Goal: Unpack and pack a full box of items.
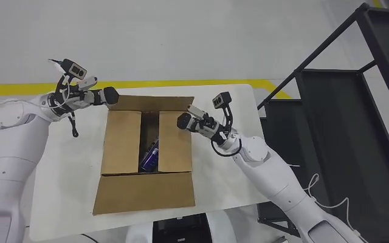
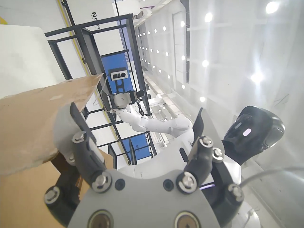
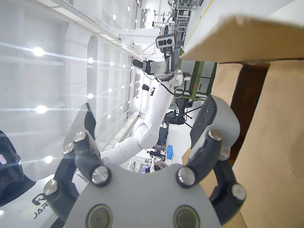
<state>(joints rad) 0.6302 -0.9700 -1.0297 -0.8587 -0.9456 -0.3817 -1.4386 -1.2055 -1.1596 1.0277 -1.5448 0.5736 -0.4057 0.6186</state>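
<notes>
- Left hand (image 2: pixel 136 109): fingers (image 2: pixel 79 122) spread wide, nothing between them. One finger sits just beside a cardboard flap edge; contact cannot be confirmed.
- Right hand (image 3: pixel 148 103): likewise wide, nothing held. One fingertip (image 3: pixel 209 117) lies close to the edge of the 3 o'clock flap (image 1: pixel 176 143).
- Cardboard box (image 1: pixel 144 191): stands at the centre of the surface (image 1: pixel 209 182). Flaps at 12 and 6 o'clock are folded outward. The 9 o'clock flap (image 1: pixel 120 141) and the 3 o'clock flap lie nearly flat over the opening, with a gap between them.
- Contents: a dark blue item (image 1: pixel 150 157) shows through the gap, inside the box. Other contents are hidden.
- Step in hand (judgement): raising the two inner flaps to reach the contents.
- Hazard: a finger passing over a flap instead of under it would press the flap onto the dark blue item rather than lift it.
- Hazard: unequal sideways push from the two hands could slide or rotate the box, since nothing braces it.
- Hazard: a shallow hold on the thin cardboard edge could slip off and let the flap drop back.
- Pose, top view: the left hand is at the box's 11 o'clock corner, forearm pointing toward 3 o'clock.
- Pose, top view: the right hand is at the 2 o'clock edge, pointing toward 9 o'clock, elbow trailing toward 4 o'clock.
</notes>
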